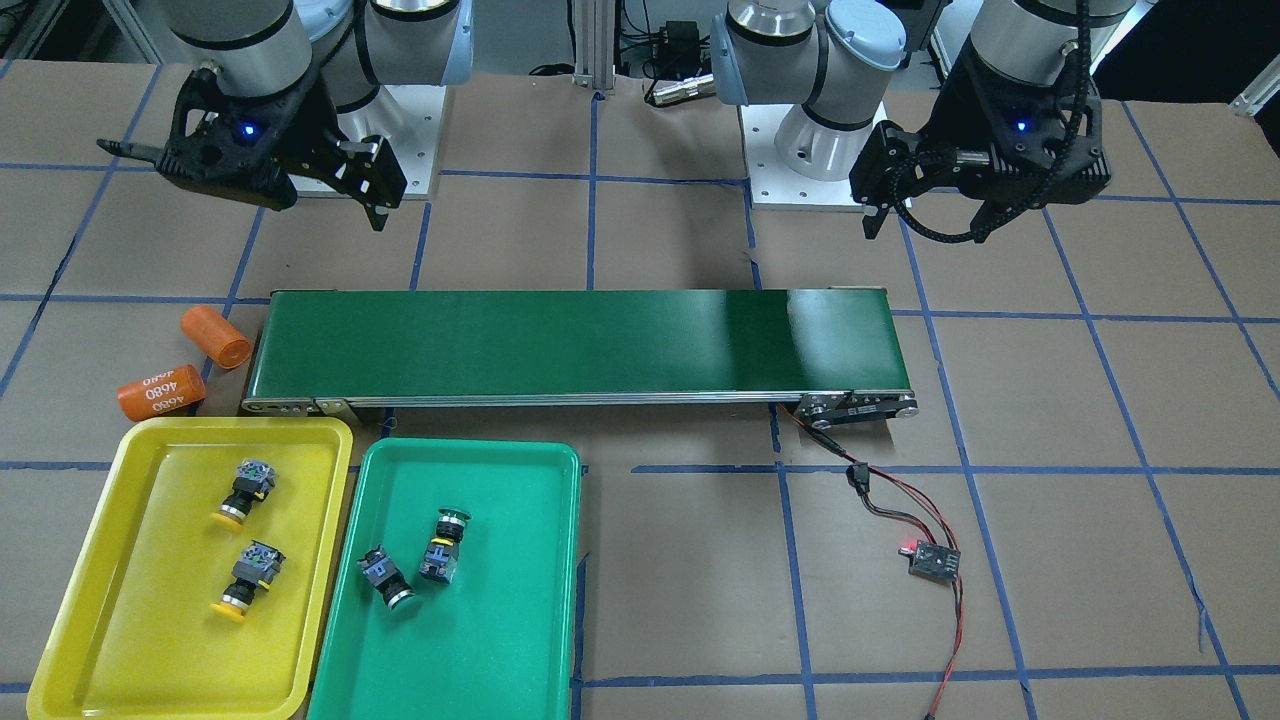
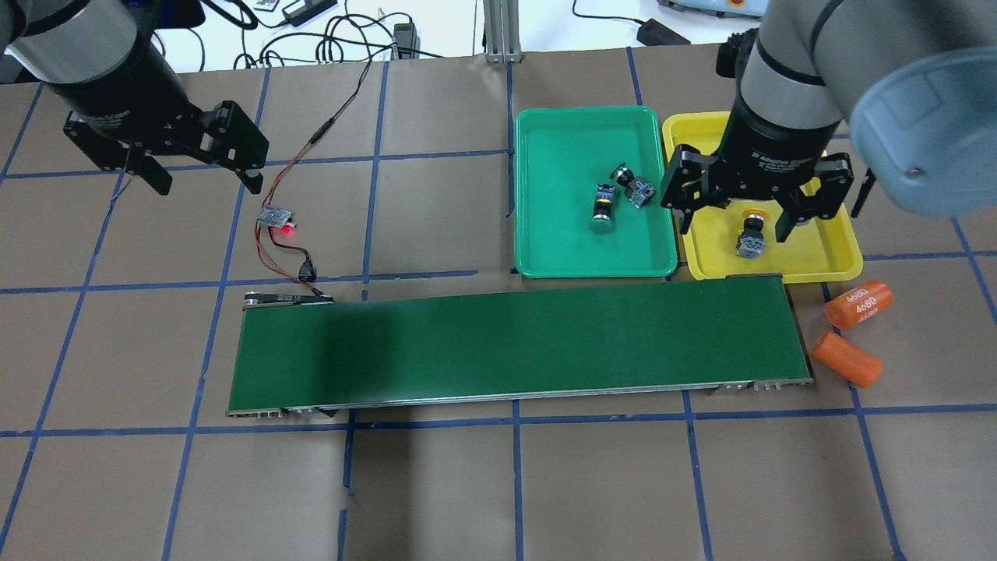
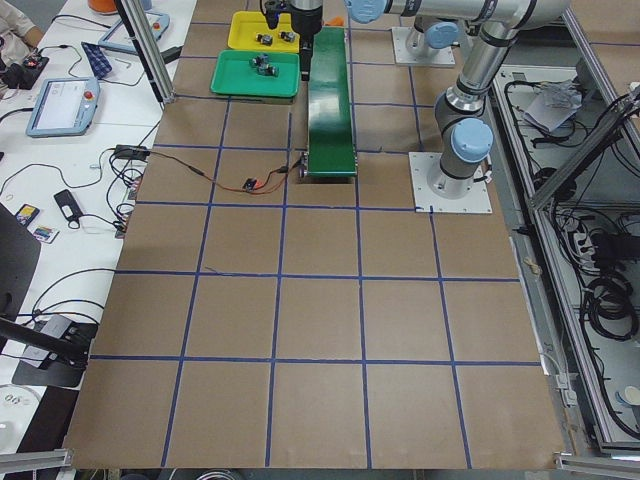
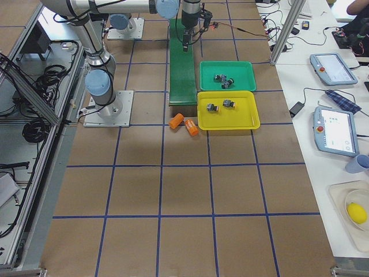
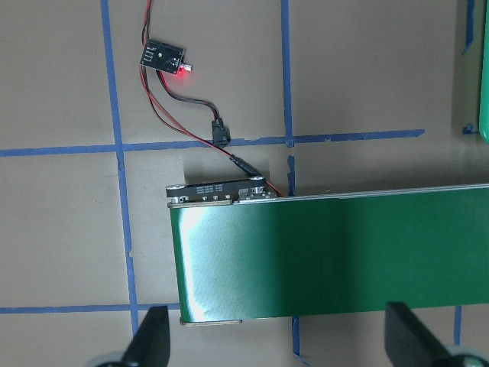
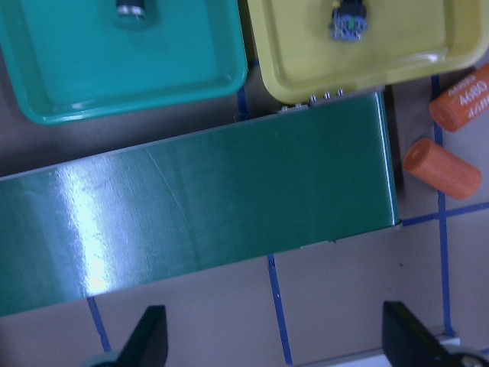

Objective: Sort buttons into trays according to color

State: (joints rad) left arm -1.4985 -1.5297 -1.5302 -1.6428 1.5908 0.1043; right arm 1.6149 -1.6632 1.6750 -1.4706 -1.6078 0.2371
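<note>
Two yellow-capped buttons [image 1: 245, 490] [image 1: 250, 580] lie on their sides in the yellow tray [image 1: 150, 640]. Two green-capped buttons [image 1: 445, 545] [image 1: 385, 578] lie in the green tray [image 1: 480, 660]. My right gripper [image 1: 335, 195] hangs high, open and empty; in the overhead view [image 2: 734, 226] it covers part of the yellow tray [image 2: 818, 261] and one yellow button. My left gripper [image 1: 925, 215] is open and empty, high over the belt's other end [image 2: 199, 175]. Both wrist views show fingertips [image 5: 153, 340] [image 6: 149, 336] spread wide with nothing between.
A long dark-green conveyor belt [image 1: 580, 345] lies across the table between the arms and the trays. Two orange cylinders [image 1: 215, 335] [image 1: 160, 392] lie beside its end near the yellow tray. A small circuit board [image 1: 933, 558] with red-black wires sits near the other end.
</note>
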